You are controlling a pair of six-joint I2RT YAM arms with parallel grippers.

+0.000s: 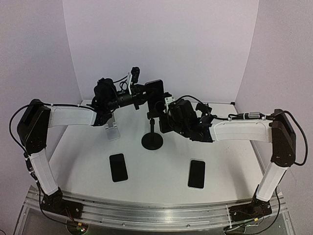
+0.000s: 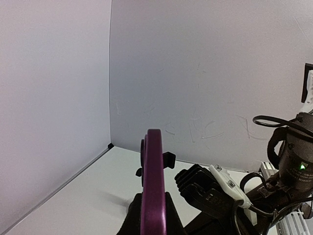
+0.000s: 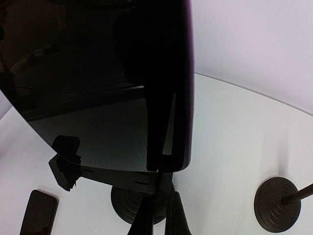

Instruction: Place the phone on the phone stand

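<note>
Left jaws are clamping the phone by its two flat faces, so it is sitting edge-on between them, purple rim sticking up past the tips. I'm judging this grip is keeping the lower edge free to drop into the holder. Right jaws are sitting pinched narrow, tips nearly touching, right under the phone's bottom edge and up against the top of the phone stand. They are looking like they are steadying the stand so it isn't tipping, but I cannot tell if they are actually pinching the cradle or just resting by it. The phone is hanging in the air just above and ahead of the right jaws, dark screen filling that wrist view, lower edge just beside the cradle bar; touching or not, cannot tell. Probably not seated yet. The stand's round base is sitting on the worktop below both jaws. A spare phone and a second spare phone are lying flat, well apart from the jaws. A white stand is sitting below the left jaws, unused.
</note>
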